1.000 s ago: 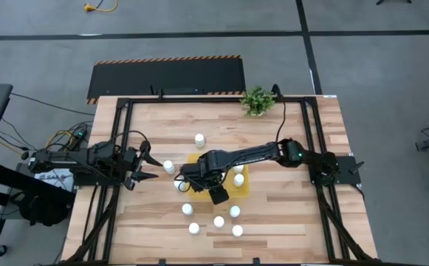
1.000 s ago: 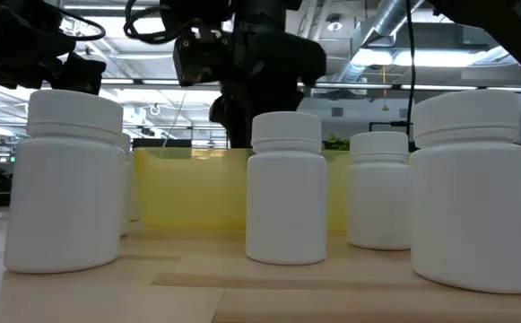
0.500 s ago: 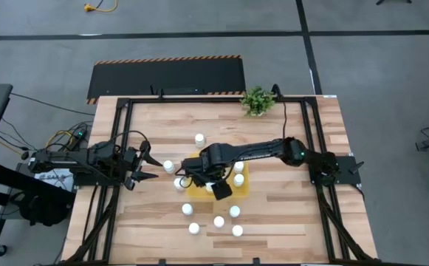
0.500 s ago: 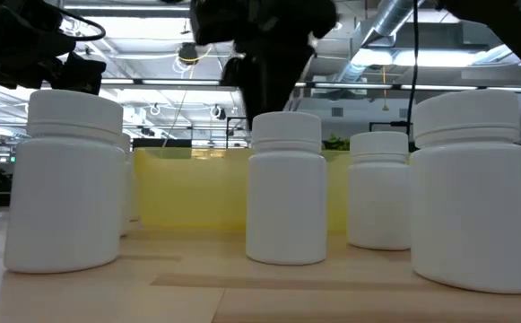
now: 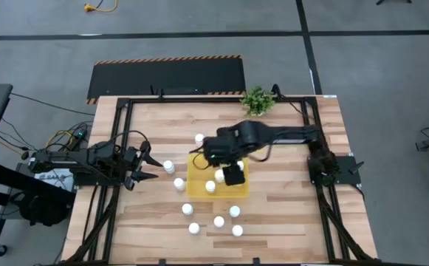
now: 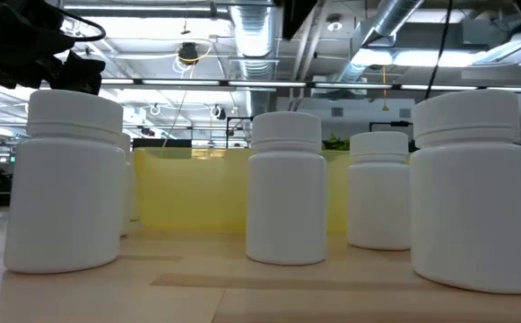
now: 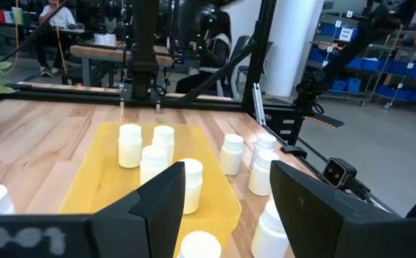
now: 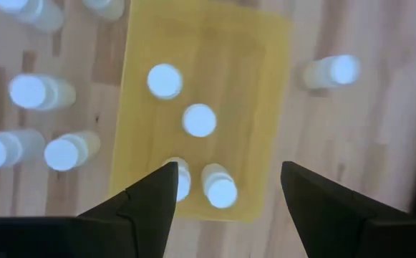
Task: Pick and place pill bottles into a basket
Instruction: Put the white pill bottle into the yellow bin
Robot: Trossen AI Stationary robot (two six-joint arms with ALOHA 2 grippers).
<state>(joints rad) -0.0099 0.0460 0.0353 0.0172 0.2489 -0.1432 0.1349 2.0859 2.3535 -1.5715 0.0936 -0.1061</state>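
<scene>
Pale wooden planks make up the bench (image 5: 288, 214), framed by black rails, with grey floor all round. Nearest the front edge stand five pill bottles (image 5: 218, 221) in a loose cluster, upright with caps up, so their long axes point at the ceiling. Behind them, about mid-bench, lies the yellow basket (image 5: 198, 191) with four bottles standing inside (one of them at its front edge). Two more bottles stand just off its left side, and one (image 5: 199, 138) sits alone beyond its far left corner.

Above the basket hangs the right gripper (image 8: 225, 188), fingers spread wide and empty, looking straight down on the caps inside. I judge the bottles in the basket lie closest to it, below where it hovers, so a top-down reach would suit those upright bottles.

Out by the left edge waits the left gripper (image 7: 222, 197), jaws partly apart with nothing between them. It faces the basket; the two bottles beside the basket's left side are the ones nearer to it.

At the far edge sits a small green plant (image 5: 257, 100). I can read no label or writing on any bottle.
</scene>
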